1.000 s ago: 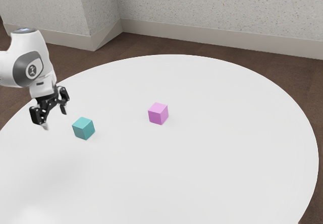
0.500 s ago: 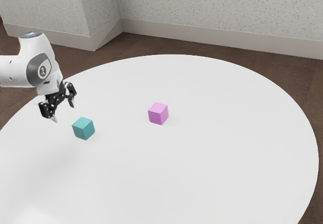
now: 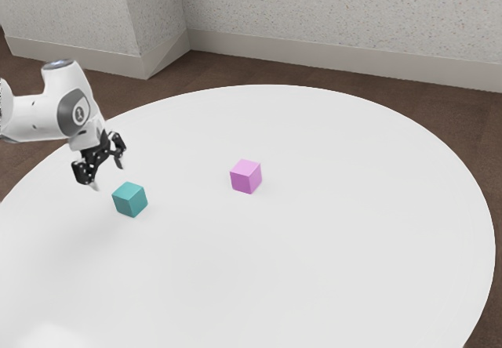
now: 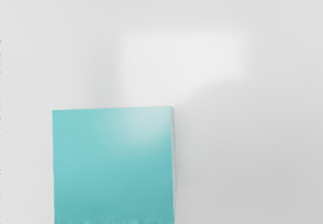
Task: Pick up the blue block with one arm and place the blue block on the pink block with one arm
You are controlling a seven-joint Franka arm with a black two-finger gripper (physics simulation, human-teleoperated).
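Note:
A teal-blue block (image 3: 129, 198) rests on the round white table (image 3: 329, 246) toward the exterior view's left. My gripper (image 3: 105, 171) hangs open just above and to the left of that block, with nothing between its fingers. In the wrist view the blue block (image 4: 113, 166) lies close below my hand, its flat top face toward the camera. A pink block (image 3: 245, 175) sits on the table to the right of the blue one, well apart from it and from my gripper.
The table's rounded edge runs close behind my arm on the exterior view's left. Brown floor and a pale wall with a skirting board (image 3: 337, 54) lie beyond the table.
My arm has moved rightward in the exterior view, bringing the gripper closer to the blue block. Both blocks have stayed where they were.

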